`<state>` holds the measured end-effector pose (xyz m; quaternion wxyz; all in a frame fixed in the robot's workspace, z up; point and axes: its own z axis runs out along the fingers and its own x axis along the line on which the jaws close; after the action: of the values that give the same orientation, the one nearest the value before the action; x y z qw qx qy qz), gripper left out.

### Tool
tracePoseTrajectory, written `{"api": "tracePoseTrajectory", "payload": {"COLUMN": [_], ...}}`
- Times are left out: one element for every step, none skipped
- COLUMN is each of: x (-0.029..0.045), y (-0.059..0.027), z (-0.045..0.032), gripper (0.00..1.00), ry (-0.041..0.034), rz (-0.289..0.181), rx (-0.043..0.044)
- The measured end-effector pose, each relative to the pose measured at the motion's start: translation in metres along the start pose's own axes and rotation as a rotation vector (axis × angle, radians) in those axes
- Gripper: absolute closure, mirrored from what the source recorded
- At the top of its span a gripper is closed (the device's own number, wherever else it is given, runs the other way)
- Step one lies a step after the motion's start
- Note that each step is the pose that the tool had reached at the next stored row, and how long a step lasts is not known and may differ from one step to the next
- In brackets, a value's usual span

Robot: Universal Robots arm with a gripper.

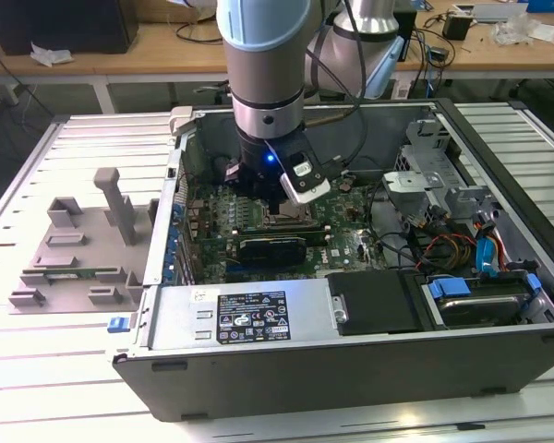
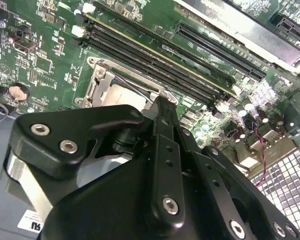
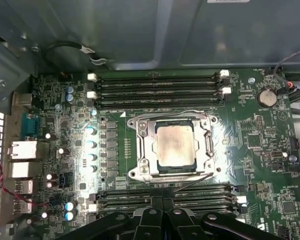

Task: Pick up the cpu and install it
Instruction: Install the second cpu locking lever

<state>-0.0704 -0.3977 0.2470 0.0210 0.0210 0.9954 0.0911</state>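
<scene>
The cpu lies flat in its socket frame on the motherboard; light, stiff, fragile, best gripped by its edges. The end effector hovers nearby, fingers together, holding nothing.

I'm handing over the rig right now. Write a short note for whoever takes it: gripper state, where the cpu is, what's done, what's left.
Gripper: fingers shut together and holding nothing, above the motherboard inside the open computer case.
The cpu: lying flat in the socket frame, between the memory slots, silver top up.
Done: cpu picked up and placed in the socket.
Left: whether the socket's retention is latched cannot be told from these views; check it.
</scene>
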Motion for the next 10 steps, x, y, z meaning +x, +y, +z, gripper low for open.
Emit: {"api": "tracePoseTrajectory", "payload": {"x": [-0.0008,-0.0016,-0.0019,-0.0019,-0.0019,-0.0018,-0.0016,-0.0013,-0.0007,0.0013], "y": [0.0003,0.0008,0.0013,0.0018,0.0026,0.0032,0.0039,0.0031,0.0027,0.0024], "z": [0.0009,0.002,0.0031,0.0044,0.006,0.0075,0.0107,0.0165,0.0181,0.0196], "gripper": [0.89,0.89,0.89,0.89,0.89,0.89,0.89,0.89,0.89,0.89], "ry": [-0.0001,-0.0002,-0.0003,-0.0005,-0.0006,-0.0007,-0.0008,-0.0015,-0.0019,-0.0024], "rz": [0.001,0.003,0.005,0.006,0.006,0.007,0.008,0.012,0.014,0.016], "rx": [0.0014,0.0022,0.0025,0.0033,0.0037,0.0039,0.0044,0.0044,0.0047,0.0047]}}
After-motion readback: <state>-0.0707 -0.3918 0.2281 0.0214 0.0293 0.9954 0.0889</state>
